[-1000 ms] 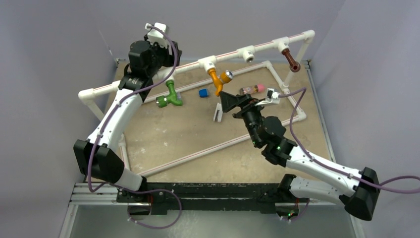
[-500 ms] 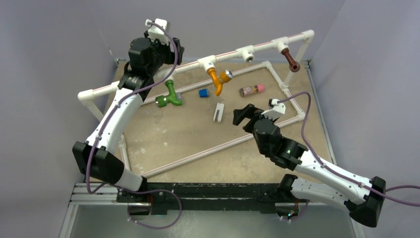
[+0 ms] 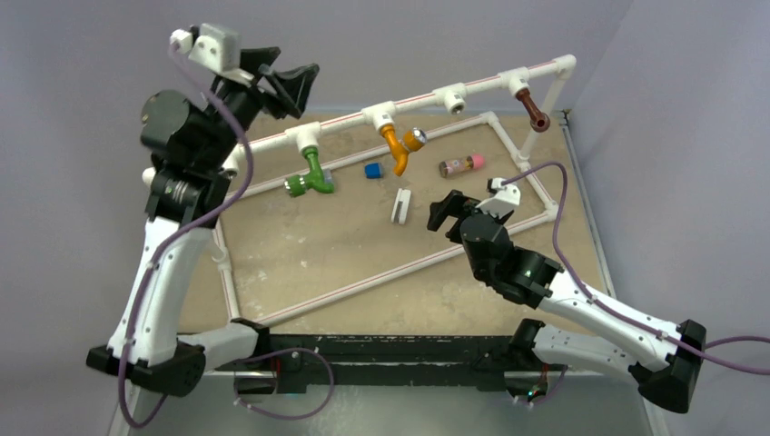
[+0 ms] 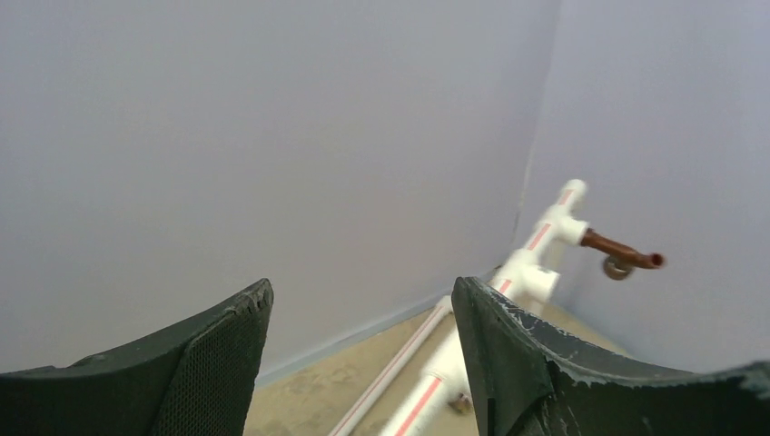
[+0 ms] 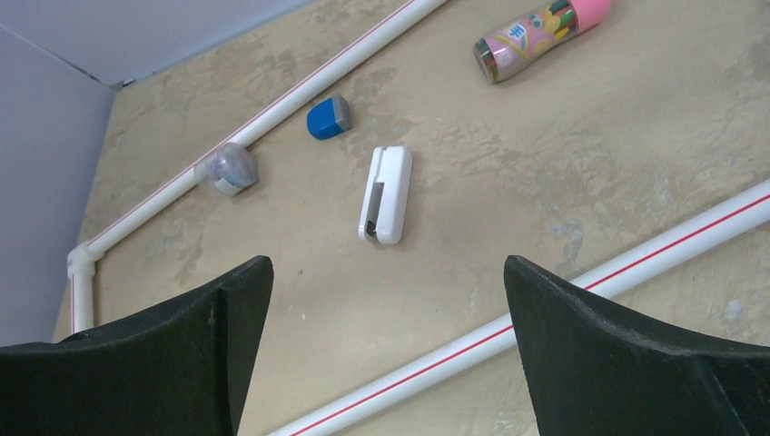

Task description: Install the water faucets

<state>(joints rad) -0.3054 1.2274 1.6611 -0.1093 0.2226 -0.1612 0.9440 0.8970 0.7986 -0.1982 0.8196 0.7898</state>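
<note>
The green faucet [image 3: 311,174] hangs from a tee on the raised white pipe [image 3: 345,125]. The orange faucet [image 3: 397,148] hangs from the tee to its right. The dark brown faucet [image 3: 532,108] hangs from the far right tee and also shows in the left wrist view [image 4: 623,255]. One tee [image 3: 453,98] between orange and brown holds nothing. My left gripper [image 3: 295,64] is open and empty, raised high above the pipe's left part [image 4: 361,289]. My right gripper [image 3: 440,210] is open and empty, low over the board, to the right of the white clip.
A white clip [image 3: 400,205] [image 5: 386,195], a blue cap [image 3: 372,170] [image 5: 327,116] and a pink-and-brown cylinder [image 3: 461,164] [image 5: 540,27] lie on the tan board. Floor pipes [image 5: 581,291] frame the board. Purple walls stand close behind and to the right.
My left arm has lifted up and to the left, away from the green faucet's tee. My right gripper pulled back from the orange faucet toward the near side, then stayed.
</note>
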